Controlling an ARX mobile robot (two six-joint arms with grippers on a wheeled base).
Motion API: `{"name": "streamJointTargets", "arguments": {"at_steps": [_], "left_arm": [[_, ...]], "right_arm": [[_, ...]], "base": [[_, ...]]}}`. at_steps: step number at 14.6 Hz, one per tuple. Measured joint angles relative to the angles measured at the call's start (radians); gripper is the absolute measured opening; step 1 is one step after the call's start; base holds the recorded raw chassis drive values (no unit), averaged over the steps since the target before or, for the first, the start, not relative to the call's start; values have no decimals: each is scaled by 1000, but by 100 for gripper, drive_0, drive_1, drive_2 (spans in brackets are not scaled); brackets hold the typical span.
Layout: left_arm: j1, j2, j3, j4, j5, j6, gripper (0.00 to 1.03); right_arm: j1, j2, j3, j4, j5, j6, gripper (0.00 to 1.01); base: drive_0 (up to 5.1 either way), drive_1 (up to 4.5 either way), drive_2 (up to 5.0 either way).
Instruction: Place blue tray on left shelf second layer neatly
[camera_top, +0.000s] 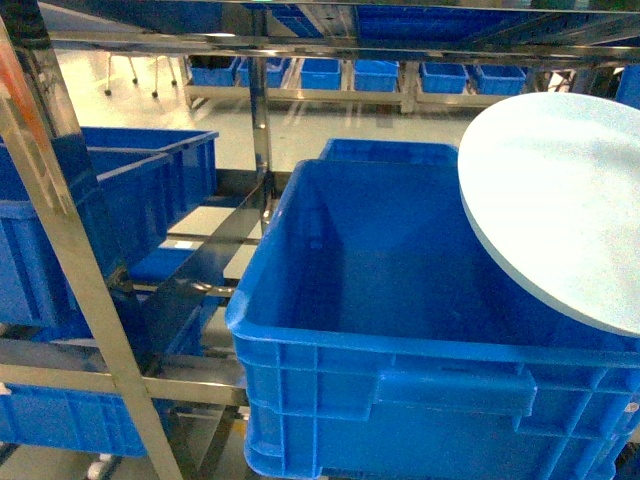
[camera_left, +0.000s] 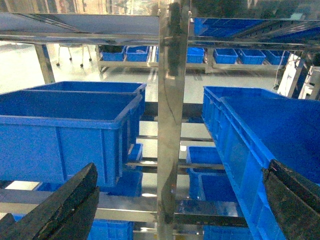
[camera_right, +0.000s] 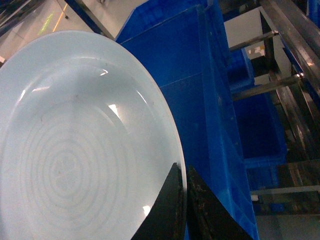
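The pale blue tray (camera_top: 560, 210) hangs tilted at the right of the head view, above the open top of a deep blue crate (camera_top: 400, 300). In the right wrist view the blue tray (camera_right: 75, 150) shows its concentric rings, and my right gripper (camera_right: 184, 200) is shut on its rim, one finger on each face. The left shelf is a shiny steel rack (camera_top: 75, 250) at the left; a rail level (camera_top: 70, 378) of it carries a blue crate (camera_top: 100, 220). My left gripper (camera_left: 175, 200) is open and empty, facing a steel upright (camera_left: 172, 125).
In the left wrist view, blue crates stand on both sides of the upright, one to the left (camera_left: 65, 130) and one to the right (camera_left: 260, 130). More crates sit on lower rails (camera_left: 210, 185) and on a far rack (camera_top: 380, 75) across the pale floor.
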Motion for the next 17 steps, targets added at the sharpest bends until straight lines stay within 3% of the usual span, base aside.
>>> {"name": "streamJointTargets", "arguments": {"at_steps": [3,6,10,14,17], "left_arm": [[0,0,0,0,0,0,98],[0,0,0,0,0,0,98],[0,0,0,0,0,0,98],[0,0,0,0,0,0,98],[0,0,0,0,0,0,98]], "right_arm": [[26,44,16,50,43,-8,2],[68,142,64,81,138,-21,2],[131,286,117,173,223,-67,2],[161,381,147,259,310,-95,2],[161,370,118,330,296,-99,34]], "base": [[0,0,0],[0,0,0],[0,0,0],[0,0,0],[0,0,0]]}}
